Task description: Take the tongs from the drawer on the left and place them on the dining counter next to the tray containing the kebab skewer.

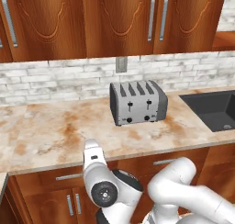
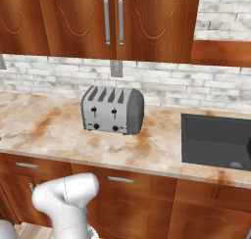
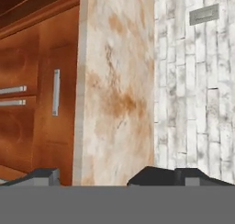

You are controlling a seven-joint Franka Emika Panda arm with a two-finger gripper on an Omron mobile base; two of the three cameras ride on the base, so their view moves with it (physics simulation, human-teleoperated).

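The robot faces the wall counter (image 1: 50,131), a beige marbled top veined rust-brown over reddish-brown cabinets. A grey four-slot toaster (image 1: 137,103) stands on it toward the back, near the white brick wall (image 1: 55,81), below a small grey wall outlet (image 1: 121,64). A dark sink (image 1: 213,109) is set into the counter well to the right of the toaster. Upper cabinet doors (image 1: 119,21) with vertical silver handles hang above.

The drawer (image 1: 59,178) sits closed just under the counter edge on the left, its short horizontal silver bar handle (image 1: 69,176) showing beside the arm's upper link; in the hand view, rolled on its side, the same drawer front and handle (image 3: 55,92) lie against the counter's edge. A second drawer front with a like handle (image 1: 165,161) lies to its right, partly behind the arm. The tongs cannot be seen in any view, and with the drawer closed their place cannot be told.

The gripper (image 3: 94,178) shows as two dark fingertips (image 3: 39,176) at the bottom of the hand view, set wide apart with nothing between them, pointed toward the counter edge and the drawer front
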